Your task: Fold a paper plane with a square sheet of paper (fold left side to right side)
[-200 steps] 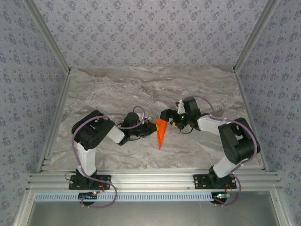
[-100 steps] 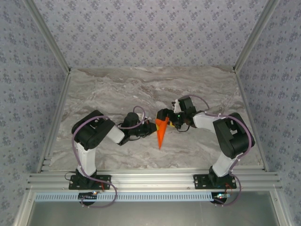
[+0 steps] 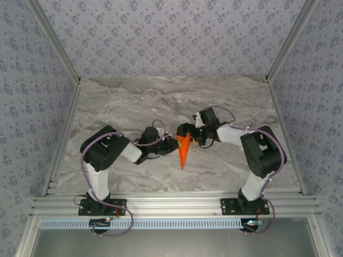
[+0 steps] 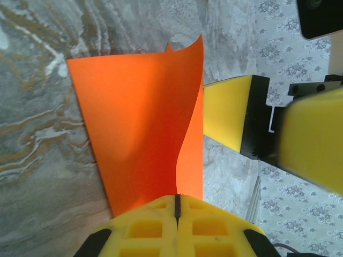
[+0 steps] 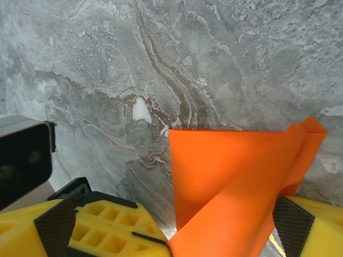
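Marble tabletop (image 3: 134, 101), and the orange sheet (image 3: 184, 151) lies mid-table, tip toward the near edge: my left gripper (image 3: 173, 144) pinches its wide far end from its left, my right gripper (image 3: 187, 132), spread wide, straddles its raised flap from its right.

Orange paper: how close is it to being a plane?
Done: the sheet of paper is already creased into a pointed wedge. In hand: the left tool is shut on it, while the open right tool straddles a raised flap. Left: pressing that flap flat, then probably more folds.
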Available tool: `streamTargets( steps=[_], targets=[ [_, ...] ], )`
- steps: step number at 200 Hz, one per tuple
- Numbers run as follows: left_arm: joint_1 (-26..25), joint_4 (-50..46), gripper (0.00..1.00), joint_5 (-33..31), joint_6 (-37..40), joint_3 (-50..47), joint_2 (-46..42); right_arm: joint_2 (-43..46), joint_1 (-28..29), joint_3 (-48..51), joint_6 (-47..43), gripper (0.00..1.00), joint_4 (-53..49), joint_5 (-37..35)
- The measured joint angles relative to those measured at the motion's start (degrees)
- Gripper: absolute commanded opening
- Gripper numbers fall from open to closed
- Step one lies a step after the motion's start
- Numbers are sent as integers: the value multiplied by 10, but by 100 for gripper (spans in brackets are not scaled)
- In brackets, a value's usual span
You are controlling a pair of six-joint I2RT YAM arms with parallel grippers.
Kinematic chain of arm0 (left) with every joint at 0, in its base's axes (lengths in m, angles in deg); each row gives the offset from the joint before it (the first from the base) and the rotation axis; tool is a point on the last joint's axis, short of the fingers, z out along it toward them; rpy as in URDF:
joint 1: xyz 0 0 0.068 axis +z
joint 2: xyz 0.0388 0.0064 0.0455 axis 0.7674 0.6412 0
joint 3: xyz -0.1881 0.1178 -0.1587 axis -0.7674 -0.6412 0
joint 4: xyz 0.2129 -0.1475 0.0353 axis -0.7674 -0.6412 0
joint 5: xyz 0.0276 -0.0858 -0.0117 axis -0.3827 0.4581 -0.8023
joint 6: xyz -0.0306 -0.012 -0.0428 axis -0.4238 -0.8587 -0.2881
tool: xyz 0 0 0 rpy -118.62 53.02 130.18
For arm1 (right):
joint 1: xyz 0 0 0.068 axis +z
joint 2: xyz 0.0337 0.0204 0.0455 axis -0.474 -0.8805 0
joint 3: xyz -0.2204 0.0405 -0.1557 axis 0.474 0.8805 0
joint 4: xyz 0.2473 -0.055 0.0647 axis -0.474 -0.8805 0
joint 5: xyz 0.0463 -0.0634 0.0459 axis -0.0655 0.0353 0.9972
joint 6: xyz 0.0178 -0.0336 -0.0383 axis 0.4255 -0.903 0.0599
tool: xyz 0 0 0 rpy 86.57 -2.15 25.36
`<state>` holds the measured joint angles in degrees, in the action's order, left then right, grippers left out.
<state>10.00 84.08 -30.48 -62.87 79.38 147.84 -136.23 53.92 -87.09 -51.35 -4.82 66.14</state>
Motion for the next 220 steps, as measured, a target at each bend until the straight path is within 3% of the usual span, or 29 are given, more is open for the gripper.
streamTargets(
  steps=[88,220],
  targets=[
    [6,-25,0,0,16,3,-9,-24,22,-56,-48,100,-89,-46],
    [11,-51,0,-1,33,7,-9,-26,29,-60,-58,100,-96,-60]
  ],
)
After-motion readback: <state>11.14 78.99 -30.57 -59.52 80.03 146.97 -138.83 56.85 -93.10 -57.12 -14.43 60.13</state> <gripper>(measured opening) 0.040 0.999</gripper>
